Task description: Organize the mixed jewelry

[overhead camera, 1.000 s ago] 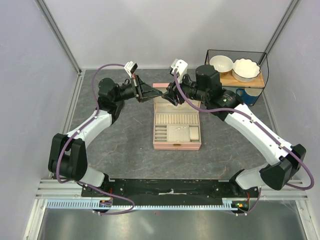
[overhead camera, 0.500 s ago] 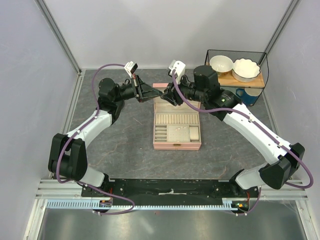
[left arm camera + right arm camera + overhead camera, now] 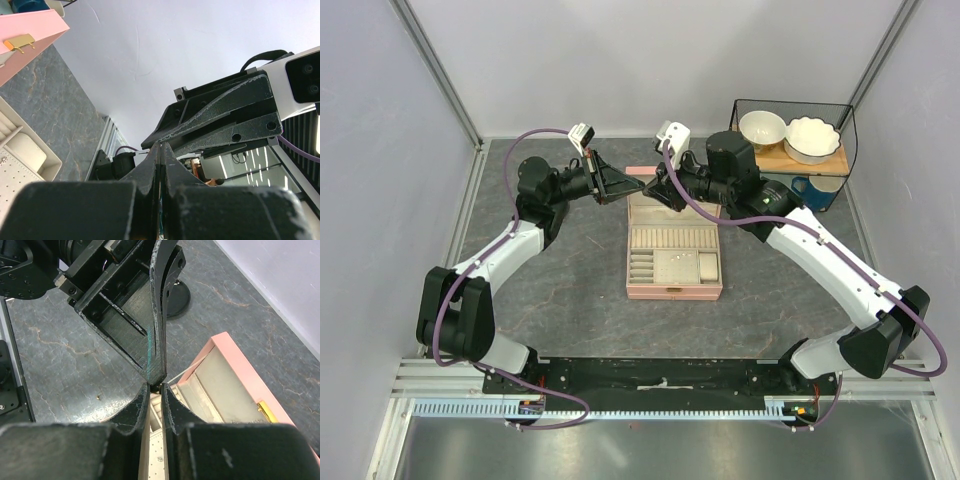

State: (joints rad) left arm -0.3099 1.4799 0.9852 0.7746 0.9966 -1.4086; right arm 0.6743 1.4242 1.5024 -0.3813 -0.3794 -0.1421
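Fingers (image 3: 148,172) of the left gripper (image 3: 160,148) are pressing flat against each other, clenched, with nothing showing between them. Those of the right gripper (image 3: 156,389) are squeezing together too, leaving only a thin slit, and their tips are meeting the left gripper's tip point to point. Whether a piece is being pinched there is too small to tell. In the top view the two grippers are touching at upper centre, over the back of the open pink box (image 3: 674,291). Of the mixed jewelry (image 3: 98,397), one gold bit is lying on the grey table (image 3: 60,365) at centre left of the right wrist view, apart from the box, and pale bits (image 3: 672,257) are sitting in the box's tray near the middle of the top view.
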